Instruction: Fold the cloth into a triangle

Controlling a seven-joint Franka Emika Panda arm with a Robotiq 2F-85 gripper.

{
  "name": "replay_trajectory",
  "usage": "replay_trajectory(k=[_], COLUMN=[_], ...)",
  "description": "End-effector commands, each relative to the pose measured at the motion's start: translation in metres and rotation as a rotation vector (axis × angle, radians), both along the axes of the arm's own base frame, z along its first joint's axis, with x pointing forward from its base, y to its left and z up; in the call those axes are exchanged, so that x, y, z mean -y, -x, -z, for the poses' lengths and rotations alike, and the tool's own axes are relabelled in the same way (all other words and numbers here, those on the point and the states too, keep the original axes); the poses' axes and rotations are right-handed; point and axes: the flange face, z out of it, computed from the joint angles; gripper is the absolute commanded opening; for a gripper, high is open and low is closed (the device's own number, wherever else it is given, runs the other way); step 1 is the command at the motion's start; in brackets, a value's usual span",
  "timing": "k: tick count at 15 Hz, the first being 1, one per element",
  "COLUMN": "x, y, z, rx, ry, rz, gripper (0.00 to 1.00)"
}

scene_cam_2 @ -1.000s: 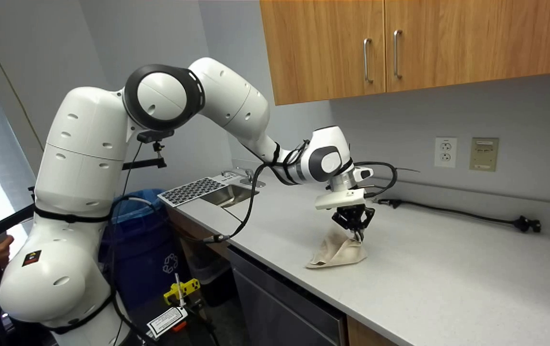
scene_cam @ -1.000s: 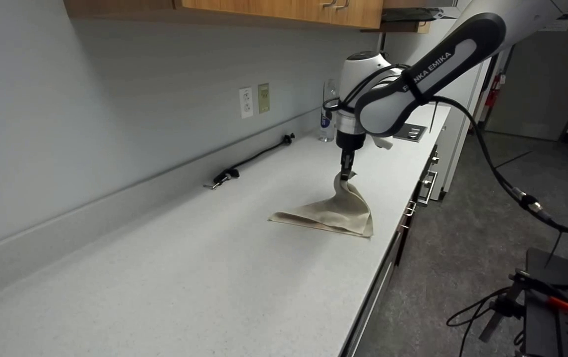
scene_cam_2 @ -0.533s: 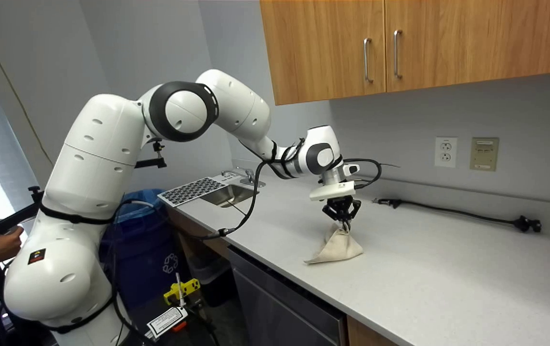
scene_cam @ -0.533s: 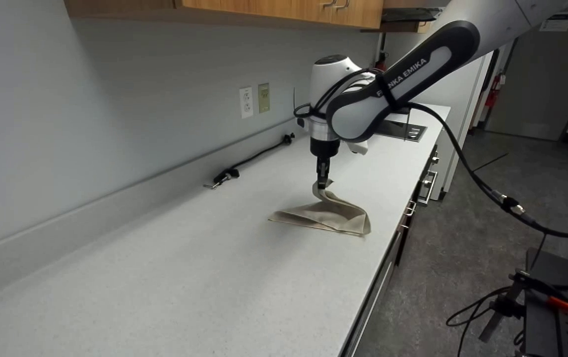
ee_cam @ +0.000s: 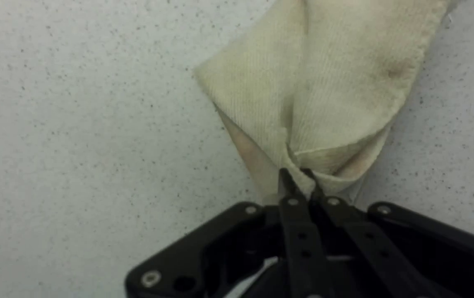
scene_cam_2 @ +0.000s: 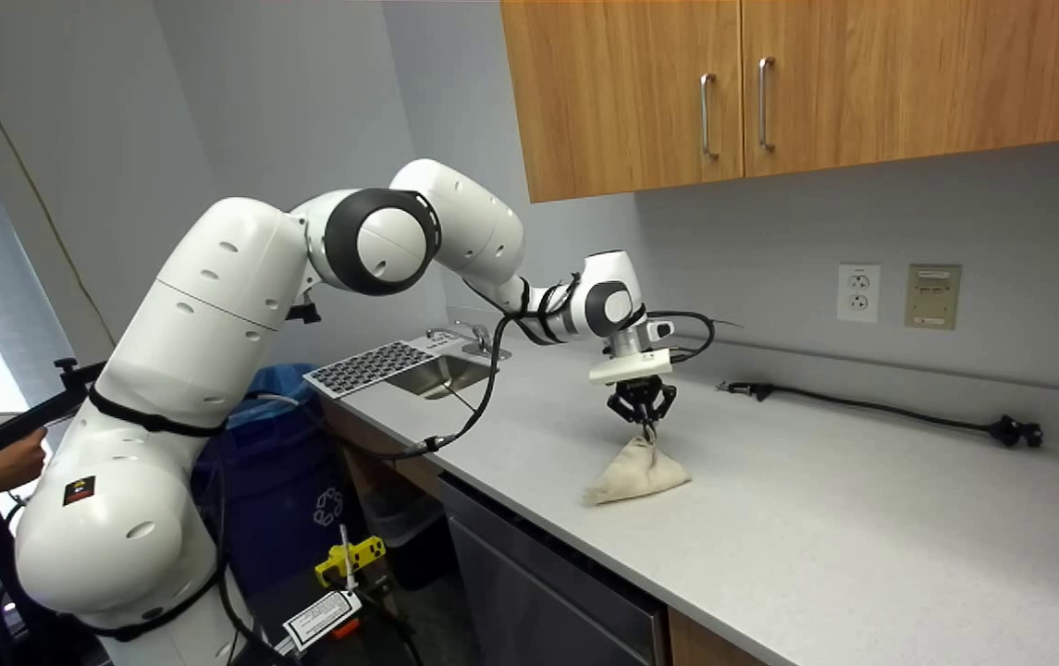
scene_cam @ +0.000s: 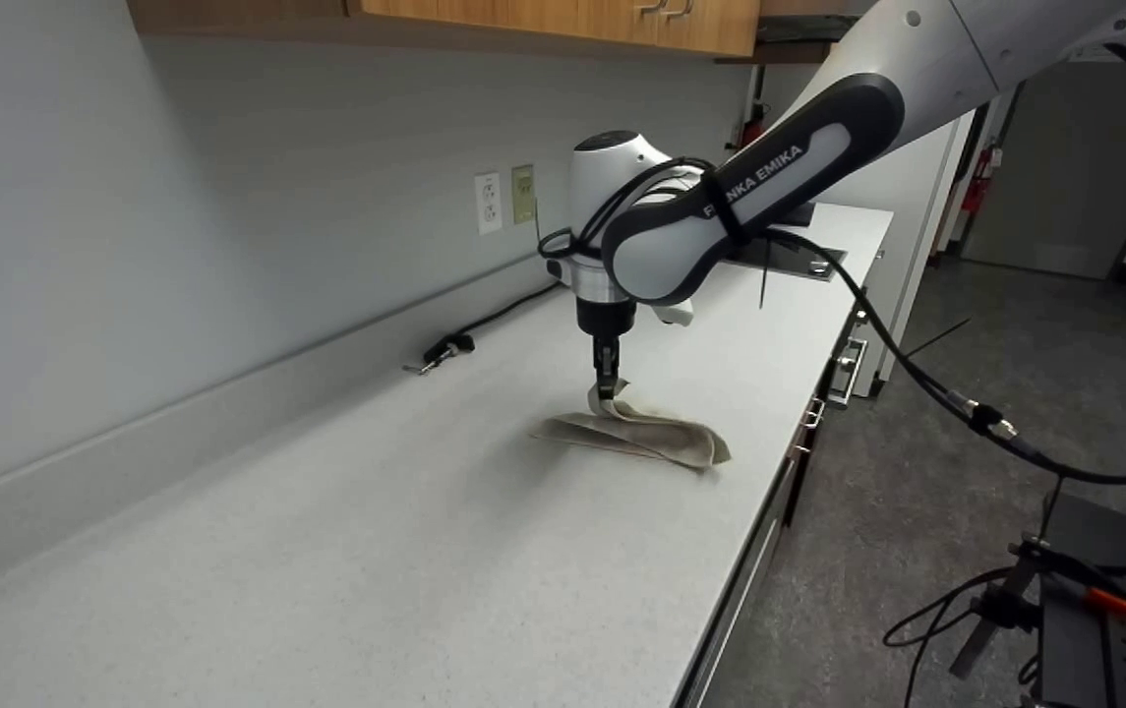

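The gripper [ee_cam: 301,184] points down, clenched on a raised edge of the cloth [ee_cam: 336,82]. How many layers it has caught is hard to tell, since it hides part of the fabric. In the wrist view the cloth bulges into a small hollow loop just right of the grip, and on the left an under layer shows beneath the upper one. A crease runs up from the grip, and a brownish stain sits near the right edge.

The rest of the cloth lies on the counter [scene_cam_2: 843,518]. In an exterior view it makes a rough triangle with its peak at the gripper; in an exterior view the cloth [scene_cam: 661,438] is a long, low fold, bent up toward the grip.

The arm [scene_cam: 749,192] reaches over the counter from above. A black cord [scene_cam_2: 890,415] lies along the foot of the wall [scene_cam_2: 1028,222], well apart from the cloth. Higher up are an outlet [scene_cam_2: 858,292] and, beside it, a beige plate [scene_cam_2: 932,296], then a wooden cabinet [scene_cam_2: 626,92]. At the counter's far end are a sink [scene_cam_2: 432,377], a faucet [scene_cam_2: 485,351] and a grid [scene_cam_2: 370,368], near a blue bin [scene_cam_2: 275,499].
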Motion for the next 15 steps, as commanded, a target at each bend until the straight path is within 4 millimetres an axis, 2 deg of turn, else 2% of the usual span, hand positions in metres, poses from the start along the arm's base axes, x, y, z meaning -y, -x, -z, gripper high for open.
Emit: replay_trajectory(k=[1,2,8,11,15], x=[-0.015,-0.018,-0.026,-0.032,-0.039], y=[-0.013,-0.014,-0.018,-0.016,-0.008], z=[0.002,0.002,-0.003,-0.014,-0.04], rx=[-0.02,-0.016,0.008,0.022,0.036], ry=[0.003,0.004,0.005,-0.013,-0.048], rz=[-0.053,-0.061,-0.089,-0.094,-0.086], gripper=[0.2,0.3,0.76,0.97,1.0])
